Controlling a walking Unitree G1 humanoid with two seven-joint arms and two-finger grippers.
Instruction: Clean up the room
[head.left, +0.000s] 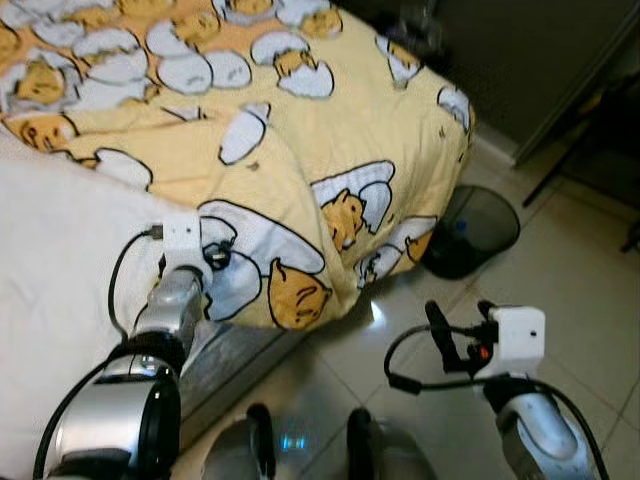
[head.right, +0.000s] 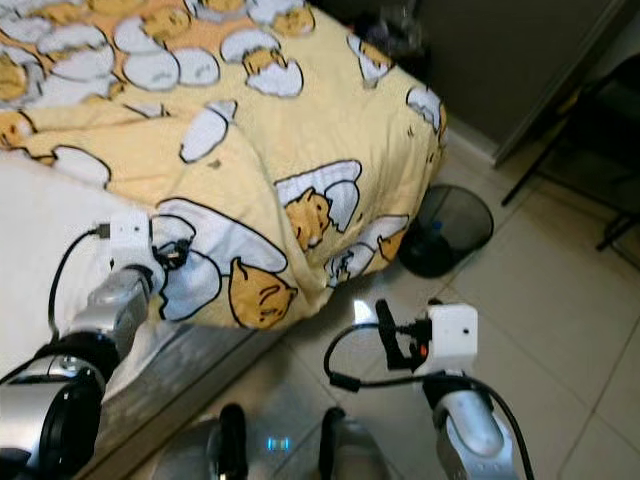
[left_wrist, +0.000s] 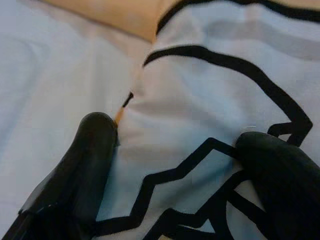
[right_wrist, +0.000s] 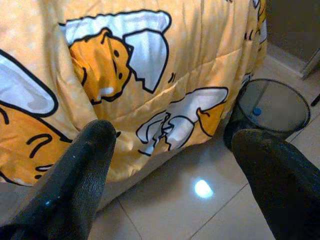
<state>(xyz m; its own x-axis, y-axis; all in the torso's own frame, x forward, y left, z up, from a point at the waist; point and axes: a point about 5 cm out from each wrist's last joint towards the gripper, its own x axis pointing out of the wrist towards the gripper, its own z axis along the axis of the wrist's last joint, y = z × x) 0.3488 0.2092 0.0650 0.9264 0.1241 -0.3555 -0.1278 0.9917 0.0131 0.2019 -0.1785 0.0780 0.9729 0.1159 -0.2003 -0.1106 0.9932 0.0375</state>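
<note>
One blanket (head.left: 300, 130), one bin (head.left: 478, 230), two claws — perhaps one bottle cap (right_wrist: 256, 111).

Soft indoor light, a glare spot on the floor tiles (right_wrist: 202, 188); left wrist view looks slightly blurred.

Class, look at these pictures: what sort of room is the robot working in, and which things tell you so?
Most likely a bedroom. A bed with a white sheet carries a yellow quilt printed with eggs, hanging to a tiled floor, and a dark mesh wastebasket stands beside it.

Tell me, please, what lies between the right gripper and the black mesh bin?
Only bare glossy floor tile separates the right gripper from the mesh bin, per the right wrist view.
</note>
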